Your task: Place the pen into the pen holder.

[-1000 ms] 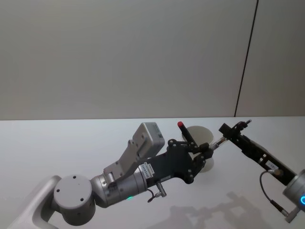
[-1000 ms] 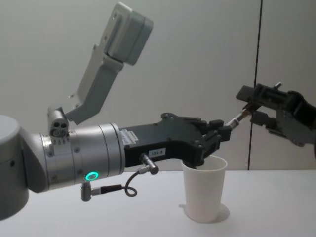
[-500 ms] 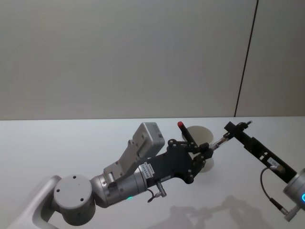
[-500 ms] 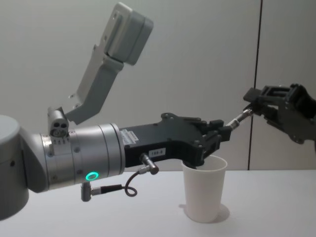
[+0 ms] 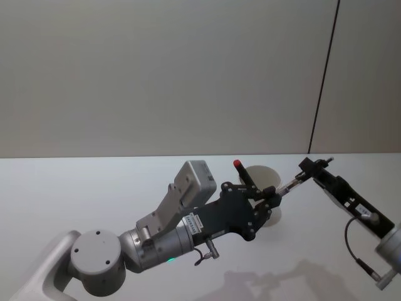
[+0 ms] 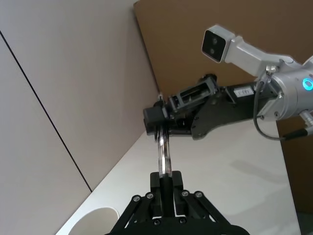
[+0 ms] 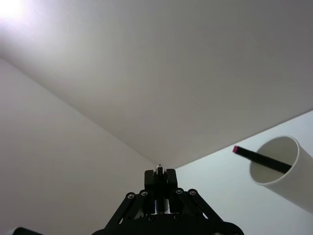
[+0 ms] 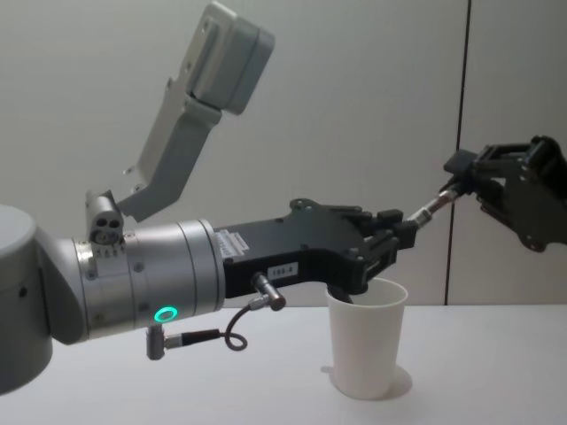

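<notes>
Above the pen holder [image 8: 368,335], the left gripper [image 8: 396,237] is gripping the pen [image 8: 431,209] in clenched jaws, the right gripper [image 8: 468,174] clenched at its far end.

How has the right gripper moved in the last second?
Yes. In the chest view the right gripper has drawn back to the right and slightly up, away from the white paper cup, which stays put.

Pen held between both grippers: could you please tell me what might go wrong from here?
Left gripper and right gripper both clamp the pen; uneven motion could bend or drop it. A red-tipped pen already leans in the cup and may block entry. The left gripper sits near the rim and might tip it.
</notes>
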